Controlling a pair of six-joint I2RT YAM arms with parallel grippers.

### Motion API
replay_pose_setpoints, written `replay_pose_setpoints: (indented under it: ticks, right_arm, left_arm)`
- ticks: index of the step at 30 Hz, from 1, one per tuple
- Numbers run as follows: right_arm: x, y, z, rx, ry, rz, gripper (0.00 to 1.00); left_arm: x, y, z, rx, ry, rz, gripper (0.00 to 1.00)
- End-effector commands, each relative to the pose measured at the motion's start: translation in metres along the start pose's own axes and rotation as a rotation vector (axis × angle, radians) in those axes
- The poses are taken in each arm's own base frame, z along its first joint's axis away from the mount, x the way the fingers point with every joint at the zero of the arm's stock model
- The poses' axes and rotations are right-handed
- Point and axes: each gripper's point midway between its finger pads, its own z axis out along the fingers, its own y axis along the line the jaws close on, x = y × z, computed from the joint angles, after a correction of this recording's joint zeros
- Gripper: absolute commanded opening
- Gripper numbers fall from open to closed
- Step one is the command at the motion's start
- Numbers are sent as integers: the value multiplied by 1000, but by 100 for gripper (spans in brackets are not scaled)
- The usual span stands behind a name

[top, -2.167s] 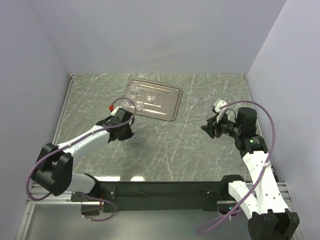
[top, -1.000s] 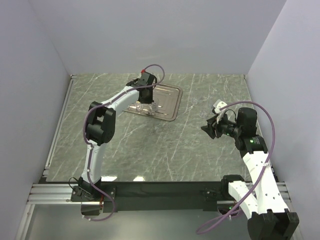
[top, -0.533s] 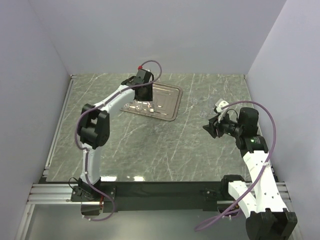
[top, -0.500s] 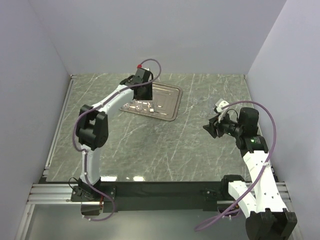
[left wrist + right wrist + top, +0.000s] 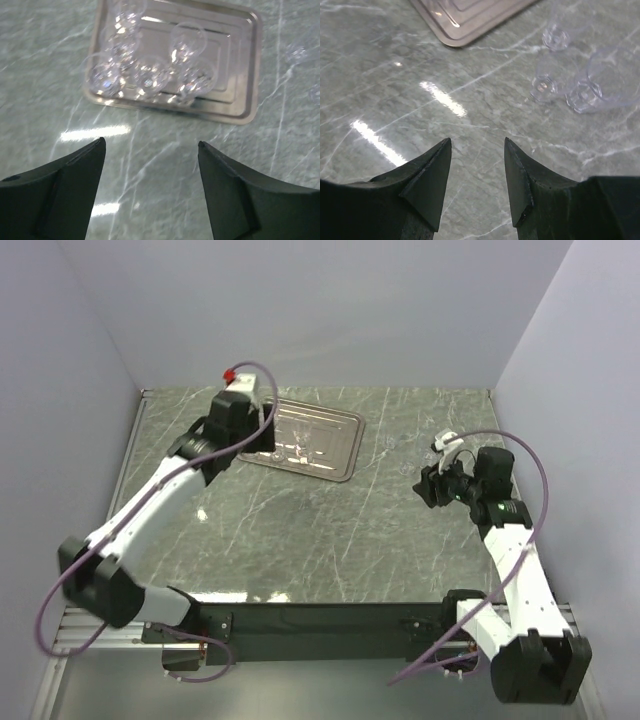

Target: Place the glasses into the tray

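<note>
Left wrist view first: my left pincer (image 5: 151, 145) hangs with its jaws wide apart and nothing between them, over the bare marble table (image 5: 150, 200); just beyond it lies the tray (image 5: 252, 75), with a cluster of glasses (image 5: 150, 80) inside it, ahead and left of the jaws; on the right wrist view my right pincer (image 5: 477, 141) is likewise parted and empty; ahead and to its right three loose glasses (image 5: 592, 87) sit on the table, apart from the tray's corner.
</note>
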Motion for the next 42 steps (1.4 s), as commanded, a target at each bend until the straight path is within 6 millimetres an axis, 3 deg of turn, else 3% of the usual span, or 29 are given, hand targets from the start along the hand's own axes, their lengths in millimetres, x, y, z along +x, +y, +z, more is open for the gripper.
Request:
replay_pose_setpoints:
  ticks: [1, 3, 4, 5, 6, 11, 12, 13, 17, 19, 21, 22, 26, 27, 32, 42]
  right_arm:
    - [-9, -34, 8, 112, 30, 43, 54]
    - [-11, -45, 12, 139, 58, 77, 53]
    - [0, -47, 21, 124, 108, 117, 53]
    - [-7, -53, 23, 133, 110, 127, 53]
    - [2, -56, 32, 130, 149, 183, 53]
    - [-1, -68, 54, 91, 211, 274, 51]
    - [7, -68, 61, 70, 248, 292, 51]
    - [-2, -69, 64, 52, 240, 282, 51]
    - [-3, -66, 79, -5, 307, 197, 51]
    - [-5, -55, 95, -20, 342, 131, 51]
    - [3, -61, 105, 14, 398, 110, 52]
    - [-5, -64, 108, 23, 393, 97, 52]
    - [0, -72, 125, 90, 470, 53, 51]
    - [10, -79, 128, 121, 515, 38, 51]
    - [18, -86, 141, 173, 578, 23, 51]
    - [39, -85, 150, 178, 630, 30, 47]
  left_arm:
    - [-2, 31, -30, -91, -99, 37, 81]
    - [7, 44, -48, -111, -144, 29, 87]
    - [10, 51, -53, -131, -159, 25, 88]
    - [17, 58, -62, -142, -184, 19, 90]
    - [21, 62, -65, -150, -195, 19, 94]
    - [47, 86, -75, -214, -227, 12, 99]
    - [48, 85, -75, -205, -236, 5, 99]
    - [51, 85, -74, -201, -232, 16, 99]
    - [48, 88, -78, -213, -246, 12, 99]
    - [48, 85, -77, -202, -240, 10, 99]
    - [49, 85, -77, -197, -236, 8, 99]
    - [48, 85, -78, -197, -239, 9, 99]
    - [45, 87, -83, -205, -262, 3, 99]
    - [44, 88, -84, -206, -267, 0, 99]
    - [43, 87, -87, -199, -277, -3, 99]
    - [44, 87, -86, -195, -273, -2, 99]
